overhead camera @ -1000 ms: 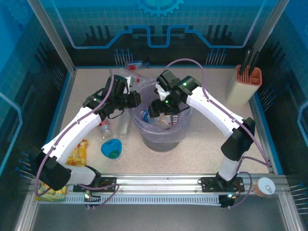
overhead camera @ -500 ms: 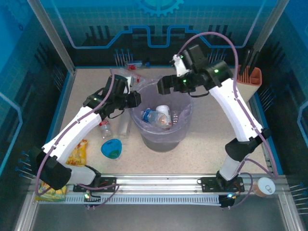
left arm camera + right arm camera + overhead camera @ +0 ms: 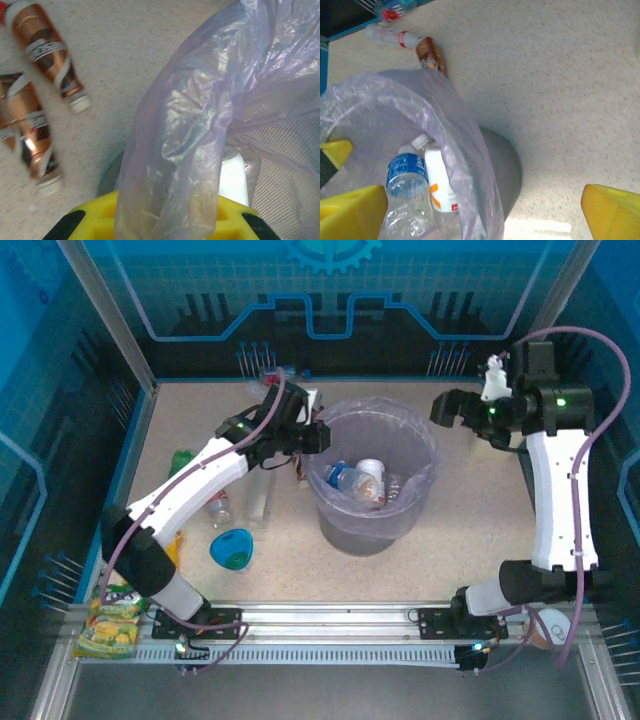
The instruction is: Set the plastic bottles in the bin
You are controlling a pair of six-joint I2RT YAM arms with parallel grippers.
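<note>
Top external view has the bin (image 3: 370, 532) in the middle of the counter (image 3: 470, 540), with a few plastic bottles (image 3: 347, 478) lying inside, so the job is partly done. More are left out: two brown bottles (image 3: 50, 55) near its nine to ten o'clock side, clear bottles (image 3: 219, 510) at nine o'clock, and a green bottle (image 3: 181, 460) further that way. The right gripper (image 3: 443, 408) is wide open and empty at the bin's two o'clock. The left gripper (image 3: 318, 436) sits at the rim at ten o'clock, pinching the lilac bag (image 3: 200, 125).
</note>
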